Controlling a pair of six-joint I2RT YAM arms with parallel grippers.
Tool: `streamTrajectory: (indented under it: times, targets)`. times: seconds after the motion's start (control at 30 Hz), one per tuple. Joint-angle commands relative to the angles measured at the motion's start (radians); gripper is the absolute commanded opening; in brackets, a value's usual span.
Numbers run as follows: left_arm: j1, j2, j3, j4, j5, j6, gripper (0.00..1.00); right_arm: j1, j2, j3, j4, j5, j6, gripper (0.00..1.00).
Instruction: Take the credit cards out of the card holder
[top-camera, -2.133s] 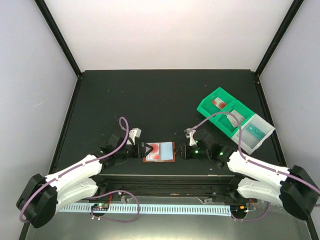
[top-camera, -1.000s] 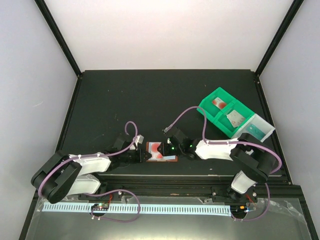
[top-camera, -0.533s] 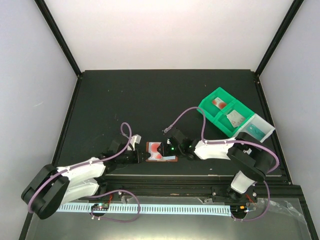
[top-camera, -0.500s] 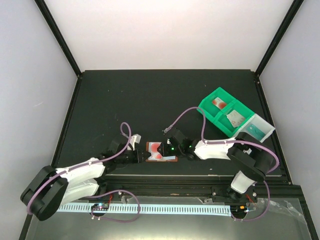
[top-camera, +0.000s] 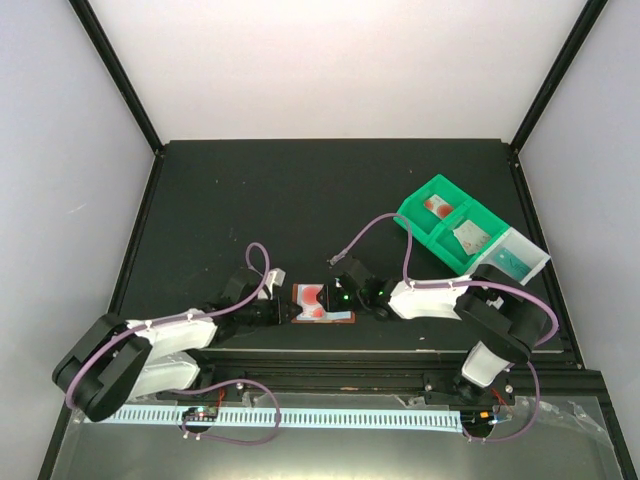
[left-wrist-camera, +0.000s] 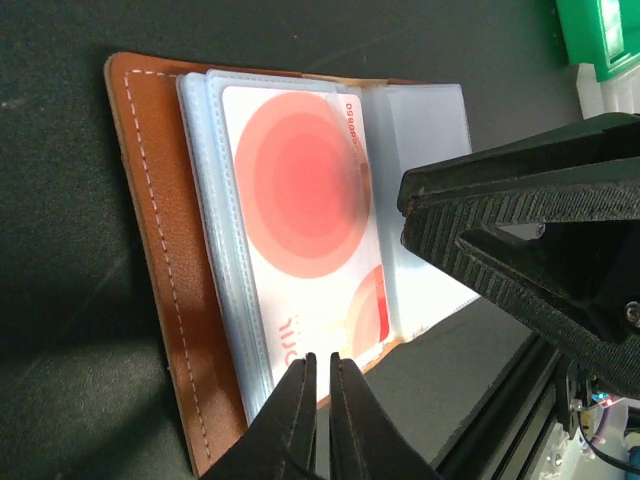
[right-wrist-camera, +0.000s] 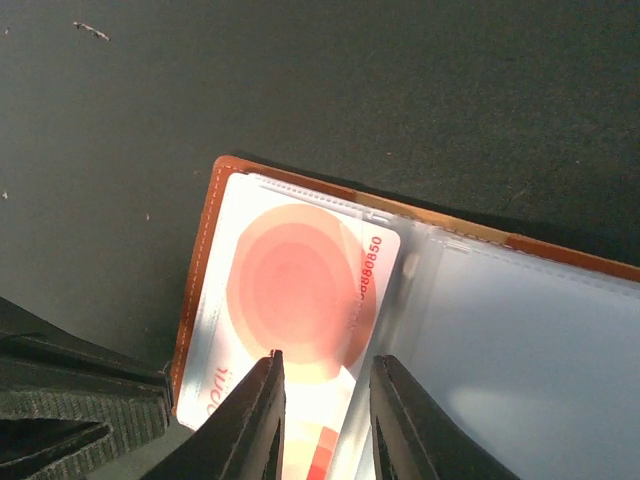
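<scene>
The brown card holder lies open near the table's front edge, its leather framing clear sleeves. A white credit card with a round red blot sits in the left sleeve. My left gripper is shut to a hairline gap, with its tips over the card's near edge; a pinch cannot be made out. My right gripper hovers open over the same card, one finger on either side of the blot. Its black fingers fill the right of the left wrist view.
A green compartmented tray with a pale clear end section stands at the back right; a card with red on it and a greyish card lie in it. The table's front rail runs just below the holder.
The left arm has shifted its elbow while its gripper stays at the holder's left edge. The right gripper's fingers stand slightly wider. The holder has not moved.
</scene>
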Motion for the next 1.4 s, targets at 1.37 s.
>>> streamTrajectory:
  times: [1.37]
  targets:
    - [-0.001,0.141,-0.038,0.091,-0.029,0.022,0.04,-0.024,0.029,-0.108,0.219,-0.068,0.071,0.17]
